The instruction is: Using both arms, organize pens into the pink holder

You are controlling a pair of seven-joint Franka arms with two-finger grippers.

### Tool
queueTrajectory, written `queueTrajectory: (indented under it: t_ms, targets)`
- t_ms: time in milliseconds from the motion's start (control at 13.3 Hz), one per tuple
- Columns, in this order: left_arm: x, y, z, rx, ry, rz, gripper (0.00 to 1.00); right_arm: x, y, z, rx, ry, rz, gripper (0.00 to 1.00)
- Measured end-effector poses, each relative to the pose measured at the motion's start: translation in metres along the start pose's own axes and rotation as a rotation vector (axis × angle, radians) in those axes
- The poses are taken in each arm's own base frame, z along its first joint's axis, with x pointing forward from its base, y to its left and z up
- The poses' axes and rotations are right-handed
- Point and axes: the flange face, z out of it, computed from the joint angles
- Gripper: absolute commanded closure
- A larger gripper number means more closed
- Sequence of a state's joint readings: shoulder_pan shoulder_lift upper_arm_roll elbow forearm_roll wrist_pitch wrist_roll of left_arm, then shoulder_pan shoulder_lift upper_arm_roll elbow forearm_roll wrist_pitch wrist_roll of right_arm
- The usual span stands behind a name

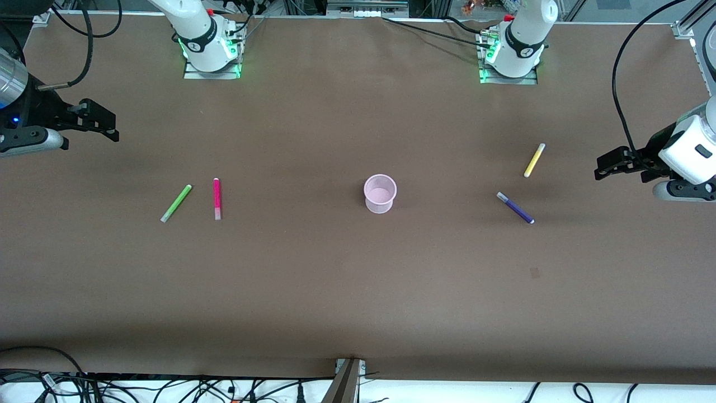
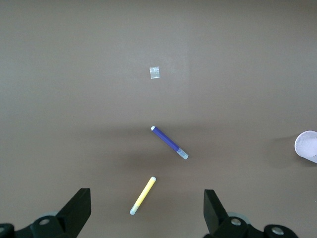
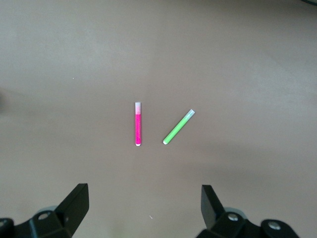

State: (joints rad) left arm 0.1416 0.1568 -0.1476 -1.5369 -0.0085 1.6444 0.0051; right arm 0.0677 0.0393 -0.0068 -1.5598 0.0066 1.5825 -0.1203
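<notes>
Left gripper [image 1: 607, 168] open, empty, above table edge at holder's [image 1: 380, 193] 3 o'clock; right gripper [image 1: 103, 126] likewise at 9. Holder empty mid-table. Green [image 1: 176, 203], pink [image 1: 217, 198], yellow [image 1: 534, 160], purple [image 1: 515, 207] pens all on table; nothing done.

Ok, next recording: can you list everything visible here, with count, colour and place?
Translucent pale-pink round cup: one, pink, upright mid-table, empty.
Slim lime-green pen: one, lying flat toward the right arm's end.
Slim magenta-pink pen: one, lying beside the green one, apart from it.
Slim yellow pen: one, lying flat toward the left arm's end.
Slim dark-purple pen: one, nearer the front camera than the yellow one.
Small pale square patch: one, on the table nearer the camera than the purple pen.
Brown table: one.
Left gripper: black, open, over its end of the table.
Right gripper: black, open, over its end.
</notes>
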Motion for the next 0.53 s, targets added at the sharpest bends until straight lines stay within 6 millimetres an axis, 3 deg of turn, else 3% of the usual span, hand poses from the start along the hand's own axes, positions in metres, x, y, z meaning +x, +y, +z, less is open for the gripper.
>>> queueTrajectory:
  t_ms: [526]
  targets:
    - [0.0016, -0.0023, 0.0037, -0.001, -0.006, -0.003, 0.00, 0.0002, -0.0006, -0.0003, 0.000, 0.001, -0.001, 0.00]
